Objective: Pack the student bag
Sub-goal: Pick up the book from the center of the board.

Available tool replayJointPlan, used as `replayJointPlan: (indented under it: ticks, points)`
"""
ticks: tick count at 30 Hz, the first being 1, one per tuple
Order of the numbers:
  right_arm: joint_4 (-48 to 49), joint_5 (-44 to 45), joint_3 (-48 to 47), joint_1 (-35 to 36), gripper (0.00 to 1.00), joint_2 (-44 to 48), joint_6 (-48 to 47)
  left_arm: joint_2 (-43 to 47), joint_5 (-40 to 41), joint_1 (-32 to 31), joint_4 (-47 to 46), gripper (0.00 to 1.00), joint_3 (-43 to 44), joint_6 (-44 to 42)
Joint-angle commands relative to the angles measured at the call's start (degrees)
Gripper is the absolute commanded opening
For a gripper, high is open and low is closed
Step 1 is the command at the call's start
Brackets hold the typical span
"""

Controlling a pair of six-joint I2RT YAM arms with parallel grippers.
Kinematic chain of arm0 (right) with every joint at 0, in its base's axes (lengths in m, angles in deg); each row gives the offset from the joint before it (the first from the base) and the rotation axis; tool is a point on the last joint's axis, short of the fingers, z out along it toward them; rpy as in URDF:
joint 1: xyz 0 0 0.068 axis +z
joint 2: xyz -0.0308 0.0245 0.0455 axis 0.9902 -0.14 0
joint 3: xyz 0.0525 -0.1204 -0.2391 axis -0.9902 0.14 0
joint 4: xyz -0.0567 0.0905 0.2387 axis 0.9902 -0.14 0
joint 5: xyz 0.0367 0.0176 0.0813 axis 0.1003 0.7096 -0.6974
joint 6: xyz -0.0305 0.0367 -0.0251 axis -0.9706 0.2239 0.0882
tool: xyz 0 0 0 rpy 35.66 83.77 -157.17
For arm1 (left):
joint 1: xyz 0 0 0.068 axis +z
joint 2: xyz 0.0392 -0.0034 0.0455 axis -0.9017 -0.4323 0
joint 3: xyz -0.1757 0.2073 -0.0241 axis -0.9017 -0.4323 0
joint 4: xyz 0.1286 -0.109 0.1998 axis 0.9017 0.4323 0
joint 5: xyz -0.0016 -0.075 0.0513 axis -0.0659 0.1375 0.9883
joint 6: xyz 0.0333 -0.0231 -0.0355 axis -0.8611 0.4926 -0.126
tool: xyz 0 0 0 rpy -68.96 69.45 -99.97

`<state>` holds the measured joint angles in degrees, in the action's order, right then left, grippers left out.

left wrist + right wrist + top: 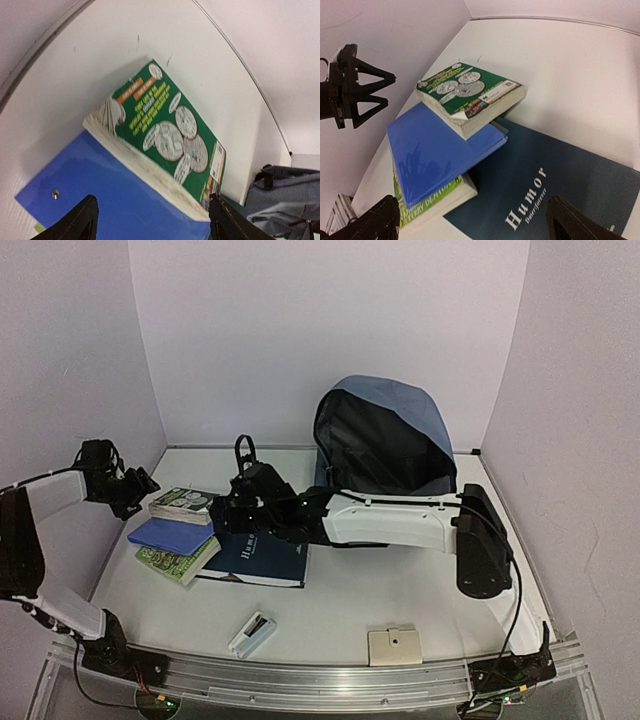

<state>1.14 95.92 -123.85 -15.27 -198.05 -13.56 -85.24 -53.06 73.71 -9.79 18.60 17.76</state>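
From above, the student bag (385, 440) stands open at the back of the table (400, 590), and the right arm stretches across in front of it. Only the right wrist view lets you read "Humor" on the dark blue book (555, 175), next to the green paperback (470, 92) stacked on a blue folder (435, 150). The left gripper (389, 89) gapes wide and empty beside the paperback. The right gripper (222, 512) is also wide and empty, over the books. A white gadget (252, 633) and a beige card (394, 645) lie near the front edge.

Soft even light, faint shadows, slight blur
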Motion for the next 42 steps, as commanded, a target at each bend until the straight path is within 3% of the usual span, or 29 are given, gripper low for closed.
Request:
replayJointPlan:
  ticks: [1, 10, 20, 25, 31, 36, 42]
  points:
    - [1.2, -0.76, -7.32, -1.51, 0.98, -5.87, 4.24, -9.87, 6.32, 0.13, 1.04, 0.79, 9.39, -5.7]
    - [1.25, -1.77, -15.78, -3.08, 0.97, -14.38, 6.26, -24.6, 5.76, 0.04, 3.03, 0.82, 20.05, -12.16]
    - [2.26, -3.71, -14.78, -3.33, 0.96, -14.46, 5.46, -28.5, 5.1, 0.03, 3.63, 0.77, 18.7, -10.4]
    - [3.2, -4.19, -13.04, -3.38, 0.96, -13.87, 5.37, -29.57, 3.88, -0.02, 2.82, 0.58, 17.99, -8.92]
    - [3.8, -4.01, -11.75, -3.35, 0.96, -13.27, 5.35, -31.16, 4.39, 0.05, 2.72, 0.23, 16.75, -8.05]
    - [4.07, -3.33, -10.43, -3.42, 0.96, -12.1, 5.18, -28.74, 2.4, 0.01, -0.53, 0.02, 13.16, -7.29]
    - [4.47, -1.84, -7.52, -3.43, 0.96, -8.48, 4.66, -18.7, -3.1, 0.02, -5.47, 0.0, 7.1, -6.28]
